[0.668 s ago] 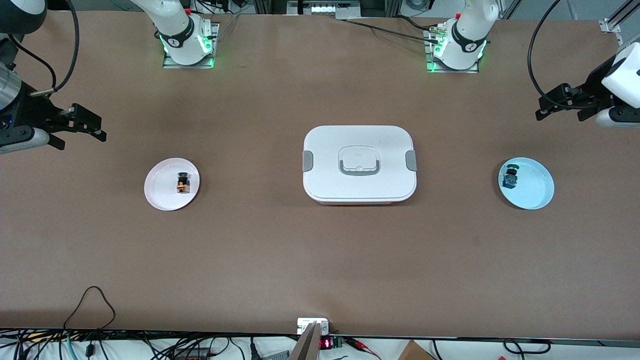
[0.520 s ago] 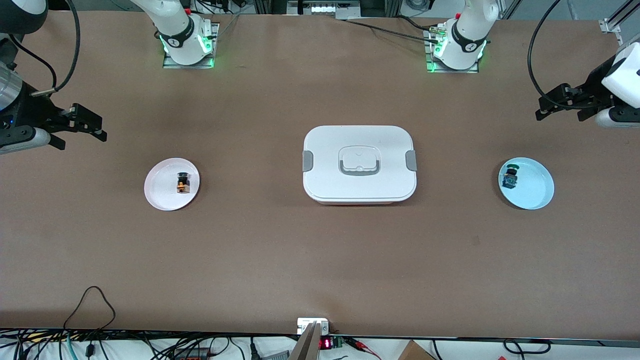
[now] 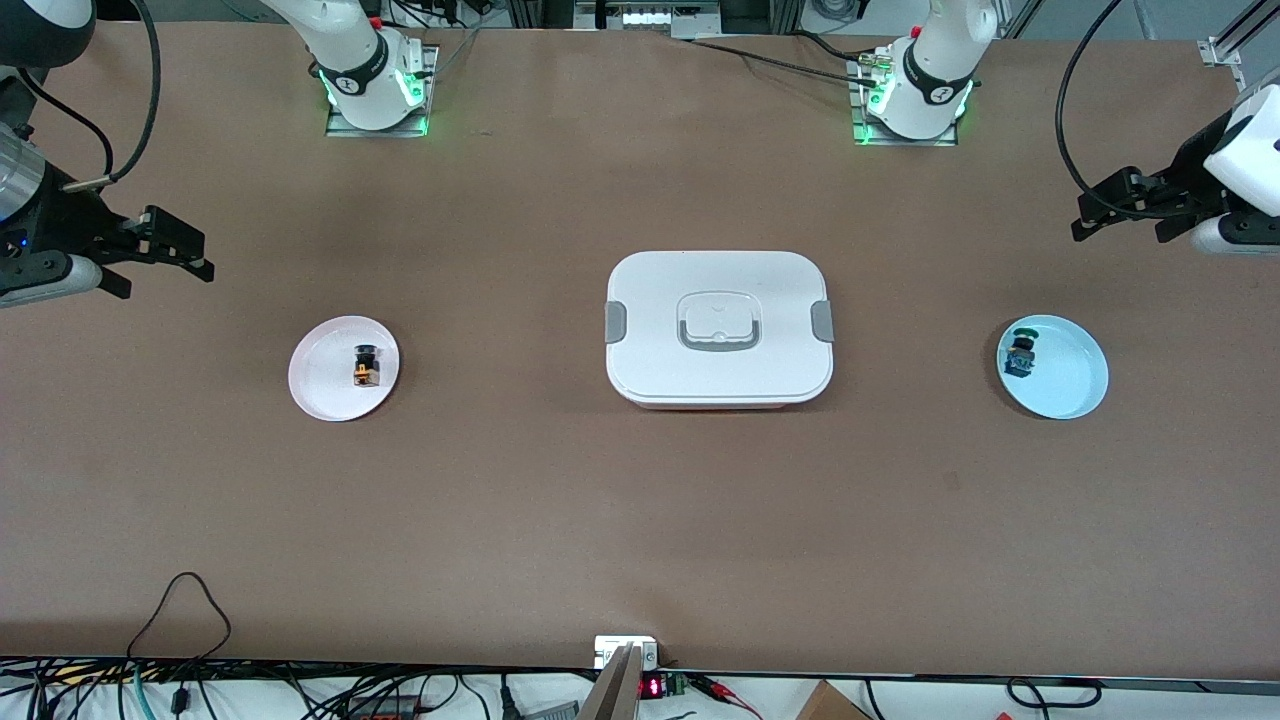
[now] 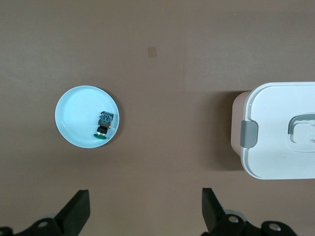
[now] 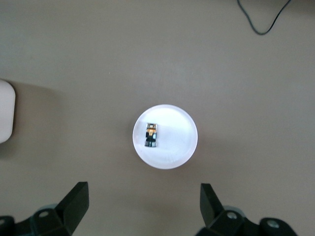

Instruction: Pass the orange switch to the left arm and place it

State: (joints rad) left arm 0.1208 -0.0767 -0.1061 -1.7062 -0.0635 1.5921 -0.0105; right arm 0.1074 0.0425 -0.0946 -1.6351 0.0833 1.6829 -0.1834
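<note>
Your box sits mid-counter between the switch (on its pink plate) and the blue plate. Both the left gripper and the right gripper hover, fingers spread; nothing has moved.

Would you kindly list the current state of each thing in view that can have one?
box: lid on, side clasps down, mid-table.
orange switch: lying on the pink plate, ungrasped.
blue switch: lying on the blue plate, ungrasped.
right claw: open, empty, in the air at the right arm's end of the table.
left claw: open, empty, in the air at the left arm's end of the table.
</note>
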